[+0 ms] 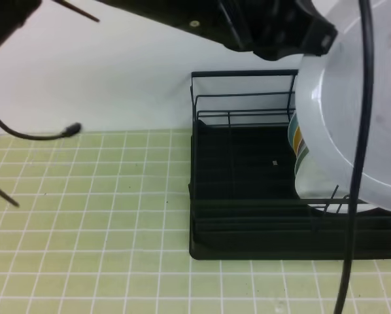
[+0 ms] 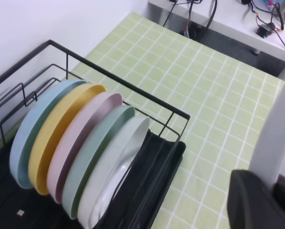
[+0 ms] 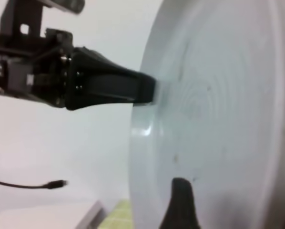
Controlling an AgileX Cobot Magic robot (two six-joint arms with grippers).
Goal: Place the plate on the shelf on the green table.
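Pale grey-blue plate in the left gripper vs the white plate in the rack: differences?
Support: the round pale grey-blue plate is pinched at its rim by the left gripper; the round white plate stands slotted in the black wire dish rack, last in a row of five.
Look: the grey-blue one has small dark specks; the white one looks plain.
Shared: round, low-rimmed, both standing on edge.

six plates [image 2: 85,157], one shelf [image 1: 248,196]

The green table [image 1: 84,216] of small tiles with white grout carries the shelf [image 1: 248,242], a black wire dish rack on a tray base. A loose cable end [image 1: 71,129] hangs in the air above the table.
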